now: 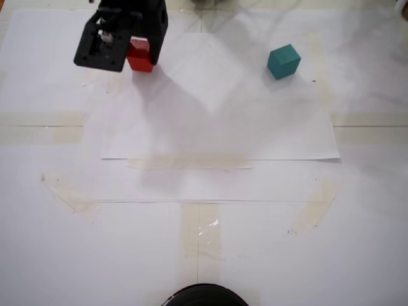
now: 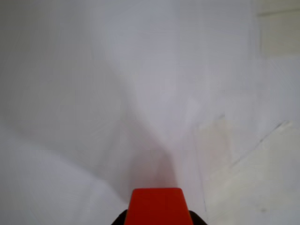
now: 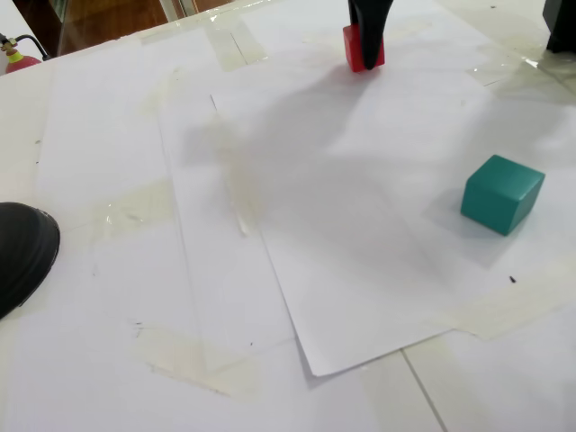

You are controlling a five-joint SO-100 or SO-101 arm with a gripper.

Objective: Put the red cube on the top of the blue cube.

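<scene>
My gripper (image 1: 138, 53) is shut on the red cube (image 1: 141, 56) at the far left of the paper in a fixed view. The same red cube (image 3: 364, 50) shows between the black fingers at the top of a fixed view, low over the sheet. In the wrist view the red cube (image 2: 156, 206) fills the bottom centre, with dark fingertips (image 2: 120, 219) at its sides. The blue cube (image 1: 284, 61), teal in colour, rests alone on the paper well to the right, and this blue cube (image 3: 501, 193) stands far from the gripper (image 3: 364, 40).
White paper sheets (image 1: 217, 127) are taped to the white table with tape strips (image 1: 189, 163). A dark round object (image 1: 204, 296) sits at the near table edge, also seen as the dark round object (image 3: 22, 252) at the left.
</scene>
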